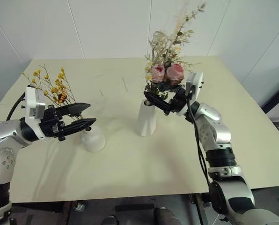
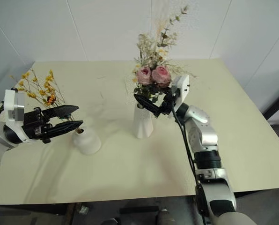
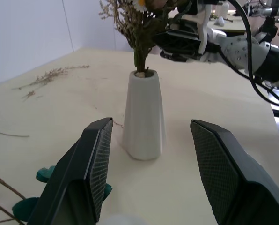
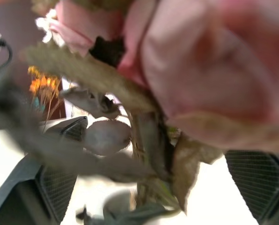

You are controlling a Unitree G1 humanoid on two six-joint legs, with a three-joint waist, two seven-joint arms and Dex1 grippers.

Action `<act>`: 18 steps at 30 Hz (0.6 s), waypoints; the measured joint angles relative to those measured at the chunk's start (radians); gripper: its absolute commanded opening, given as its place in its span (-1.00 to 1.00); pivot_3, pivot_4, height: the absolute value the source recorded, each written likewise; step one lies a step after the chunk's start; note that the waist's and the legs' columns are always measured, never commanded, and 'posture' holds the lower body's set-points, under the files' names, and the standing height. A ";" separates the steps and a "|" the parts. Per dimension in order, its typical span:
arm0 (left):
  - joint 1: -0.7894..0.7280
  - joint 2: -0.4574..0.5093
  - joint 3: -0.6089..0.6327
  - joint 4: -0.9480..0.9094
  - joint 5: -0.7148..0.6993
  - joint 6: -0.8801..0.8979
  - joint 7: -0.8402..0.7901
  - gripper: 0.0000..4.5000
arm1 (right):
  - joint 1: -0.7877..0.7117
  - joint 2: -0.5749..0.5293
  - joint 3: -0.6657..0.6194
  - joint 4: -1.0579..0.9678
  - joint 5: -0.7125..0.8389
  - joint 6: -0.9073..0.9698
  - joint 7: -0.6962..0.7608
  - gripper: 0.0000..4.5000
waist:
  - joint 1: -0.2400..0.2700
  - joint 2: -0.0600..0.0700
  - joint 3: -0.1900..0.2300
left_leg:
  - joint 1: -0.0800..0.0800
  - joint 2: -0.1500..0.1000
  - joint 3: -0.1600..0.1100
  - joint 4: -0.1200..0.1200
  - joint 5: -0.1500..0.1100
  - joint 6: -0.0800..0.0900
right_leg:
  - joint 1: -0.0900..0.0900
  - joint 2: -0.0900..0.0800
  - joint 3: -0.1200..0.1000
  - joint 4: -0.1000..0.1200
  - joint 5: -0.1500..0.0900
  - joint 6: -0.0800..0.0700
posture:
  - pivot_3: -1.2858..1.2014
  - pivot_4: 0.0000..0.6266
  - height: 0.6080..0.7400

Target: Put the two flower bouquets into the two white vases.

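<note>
Rose bouquet point(image 1: 166, 70): stands upright with its stems down in the mouth of the tall vase point(image 1: 147, 119), near the middle of the surface point(image 1: 130, 164).
Right gripper point(image 1: 164, 99): level with the stems just above the vase mouth, jaws spread on either side of them, not pinching.
Yellow bouquet point(image 1: 53, 86): stems run down into the squat vase point(image 1: 93, 138), on the surface's left part.
Left gripper point(image 1: 81, 117): just beside the squat vase's top, jaws spread, holding nothing.
Dried sprig point(image 3: 46, 77): lies loose on the surface.
</note>
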 measured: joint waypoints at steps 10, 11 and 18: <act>0.063 0.091 0.069 -0.010 -0.040 0.054 -0.078 0.25 | 0.030 -0.267 0.035 -0.039 0.006 0.101 0.273 0.94 | -0.001 0.000 0.000 | 0.000 0.000 0.000 -0.001 0.000 0.000 | 0.000 0.001 0.000 -0.002 0.000 -0.001 | 0.03 -0.52 1.00; 0.072 0.091 0.082 -0.019 -0.043 0.056 -0.081 0.25 | 0.046 -0.286 0.040 -0.046 0.001 0.105 0.298 0.94 | 0.000 0.000 0.000 | 0.000 0.001 0.000 -0.001 0.000 0.000 | 0.000 0.001 0.000 -0.002 0.000 -0.001 | 0.03 -0.52 1.00; 0.178 0.086 0.170 -0.087 -0.107 0.089 -0.088 0.25 | 0.089 -0.334 0.043 -0.038 -0.021 0.105 0.340 0.94 | -0.001 0.000 0.000 | 0.000 0.001 0.000 -0.001 -0.001 0.001 | 0.000 0.000 0.000 -0.003 0.000 -0.001 | 0.03 -0.52 1.00</act>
